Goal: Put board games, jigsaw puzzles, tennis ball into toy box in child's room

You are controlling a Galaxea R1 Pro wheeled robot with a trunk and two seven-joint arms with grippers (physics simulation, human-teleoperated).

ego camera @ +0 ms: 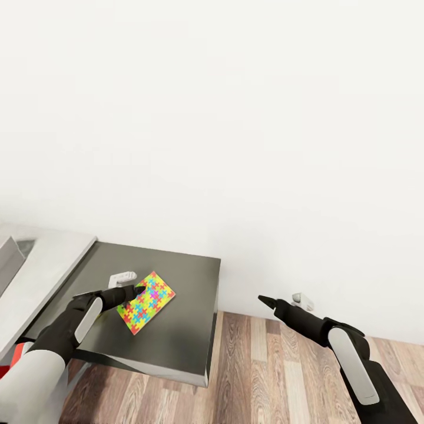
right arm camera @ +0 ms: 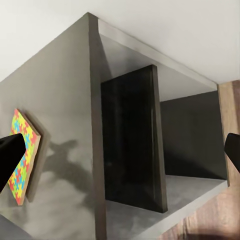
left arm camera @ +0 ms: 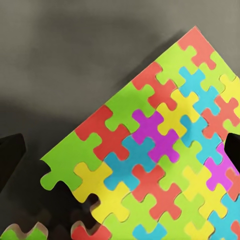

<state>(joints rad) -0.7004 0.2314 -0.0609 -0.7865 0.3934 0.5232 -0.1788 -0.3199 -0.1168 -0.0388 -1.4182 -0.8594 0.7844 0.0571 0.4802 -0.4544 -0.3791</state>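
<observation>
One jigsaw puzzle (ego camera: 146,302), a thin rectangle of yellow, pink, blue and green pieces, lies flat on the dark grey side unit (ego camera: 182,277) of the table. My left gripper (ego camera: 138,290) hovers low over the puzzle's left edge. In the left wrist view the puzzle (left arm camera: 160,150) lies below and between the fingers, and the left gripper (left arm camera: 121,152) is open. My right gripper (ego camera: 265,300) hangs open over the floor, right of the unit. The right wrist view shows the puzzle (right arm camera: 22,160) edge-on on the unit top. A pale grey corner at the far left may be the toy box (ego camera: 8,254).
The pale grey table top (ego camera: 47,265) adjoins at the left. The unit's side has an open shelf with a dark divider panel (right arm camera: 132,140). Wood-plank floor (ego camera: 265,365) lies to the right, with a white wall behind.
</observation>
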